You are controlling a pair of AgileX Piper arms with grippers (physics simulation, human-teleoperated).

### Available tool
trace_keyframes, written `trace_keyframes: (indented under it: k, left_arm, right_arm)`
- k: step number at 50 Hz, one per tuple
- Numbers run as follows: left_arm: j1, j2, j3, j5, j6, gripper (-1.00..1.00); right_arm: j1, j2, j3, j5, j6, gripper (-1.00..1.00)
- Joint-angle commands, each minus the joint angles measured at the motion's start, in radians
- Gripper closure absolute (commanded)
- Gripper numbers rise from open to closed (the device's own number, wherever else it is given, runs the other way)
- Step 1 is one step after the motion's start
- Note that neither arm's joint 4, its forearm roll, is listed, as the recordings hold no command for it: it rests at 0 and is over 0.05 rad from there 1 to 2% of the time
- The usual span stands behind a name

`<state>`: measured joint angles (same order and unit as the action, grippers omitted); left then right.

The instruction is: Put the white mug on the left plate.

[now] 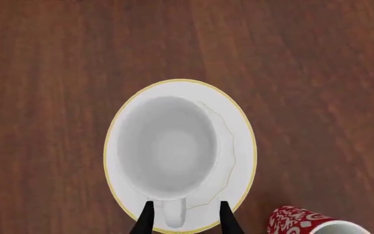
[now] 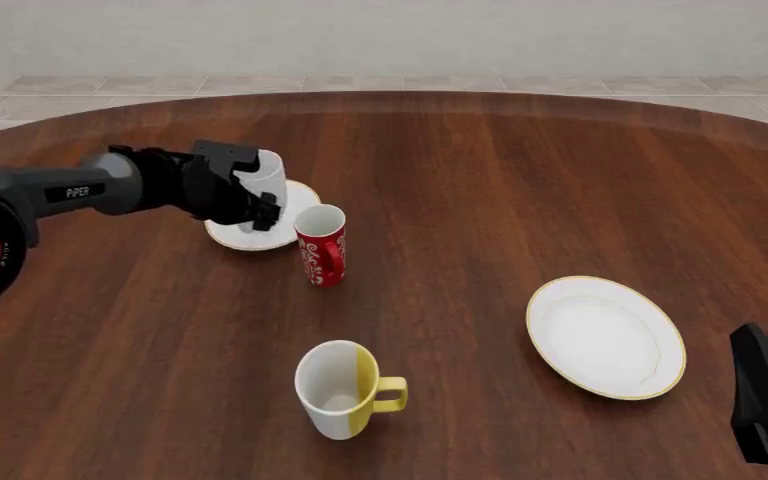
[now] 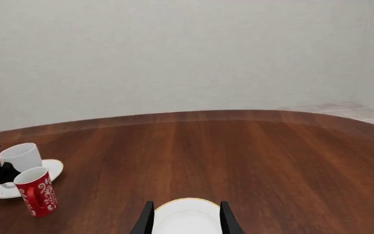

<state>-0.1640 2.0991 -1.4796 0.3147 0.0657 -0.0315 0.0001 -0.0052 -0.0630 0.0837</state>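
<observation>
Jaws of the left gripper (image 1: 186, 222) stand apart astride the white mug's (image 1: 166, 148) handle; the right gripper (image 3: 186, 219), far off, is also spread. Mug sits on the left plate (image 1: 242, 146), rigid, glossy, probably slippery, chip-prone. Dark wooden counter (image 2: 491, 180), pale wall beyond.

Left plate (image 2: 240, 238) half behind arm

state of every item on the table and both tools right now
white mug: upright, empty, on the left plate
left plate: flat under the mug
red-patterned mug: upright, beside that plate
yellow mug: upright, empty
larger plate: flat, empty
left tool: open, fingers either side of the mug handle
right tool: open, to the right of the larger plate
</observation>
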Motion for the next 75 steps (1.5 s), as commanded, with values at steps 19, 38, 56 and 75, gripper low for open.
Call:
trace_keyframes:
  k: [19, 38, 56, 75]
  left_arm:
    - [0.019, -0.004, -0.020, 0.001, 0.026, -1.00]
    - [-0.006, -0.167, 0.189, -0.057, 0.033, -1.00]
    - [-0.031, -0.206, 0.207, -0.080, 0.036, -1.00]
    - [-0.038, -0.242, 0.214, -0.120, 0.099, -1.00]
  right_arm:
    - [0.004, 0.000, -0.001, 0.000, -0.004, -1.00]
    - [0.005, 0.000, -0.002, -0.002, 0.002, -1.00]
    - [0.006, 0.000, -0.004, -0.002, 0.002, -1.00]
    - [0.006, 0.000, -0.005, -0.003, 0.002, -1.00]
